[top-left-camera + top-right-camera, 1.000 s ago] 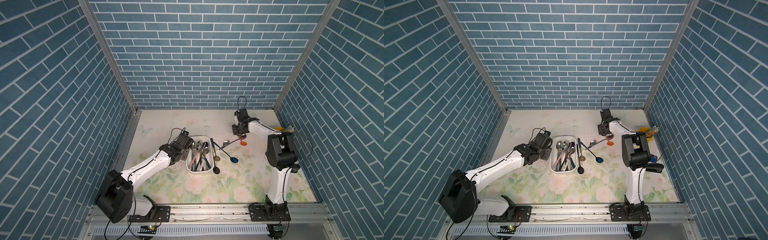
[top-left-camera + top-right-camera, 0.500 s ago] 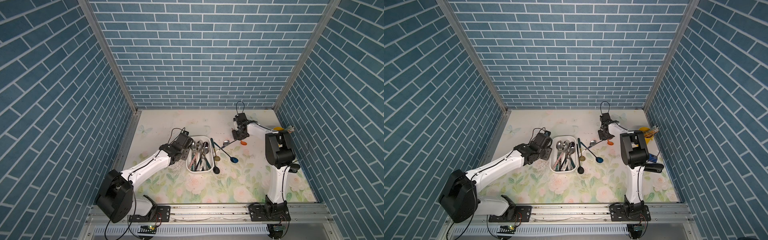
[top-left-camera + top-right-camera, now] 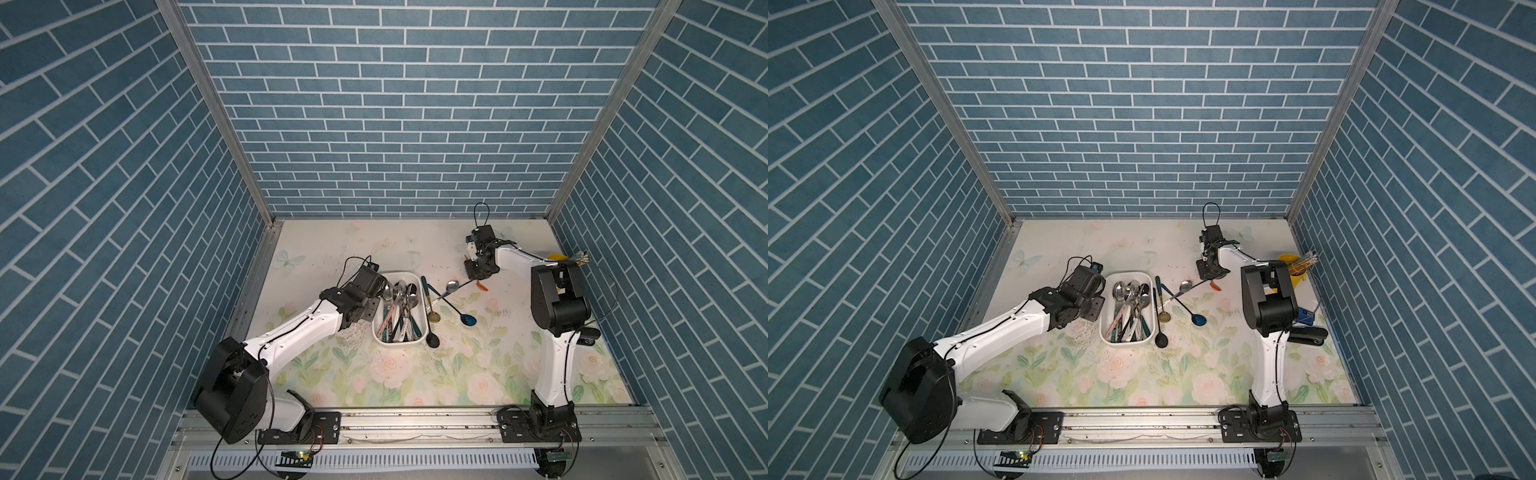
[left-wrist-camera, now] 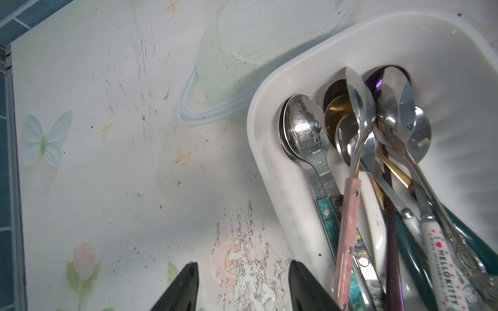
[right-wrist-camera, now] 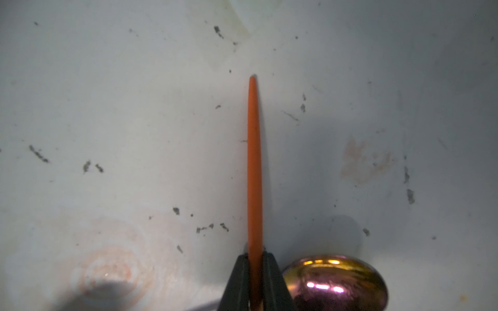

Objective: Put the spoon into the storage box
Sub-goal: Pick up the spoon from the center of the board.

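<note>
We are working on the flowered desk (image 3: 457,374); the white storage box (image 3: 399,273) is standing near its middle, holding many spoons (image 4: 304,129), and the orange spoon (image 5: 253,161) is lying well apart from it, on the right arm's side. The right fingers (image 5: 239,280) are clamping its thin handle, so we are judging that a straight lift comes first, then a carry above the loose spoons (image 3: 434,318) beside the box, handle along the long wall. The left fingers (image 4: 186,290) are hovering apart and empty, just beside the box. The desk is looking matte and scratched, the box smooth plastic with rounded corners, the handle slim and tapered, so it may be pivoting in the grip.
</note>
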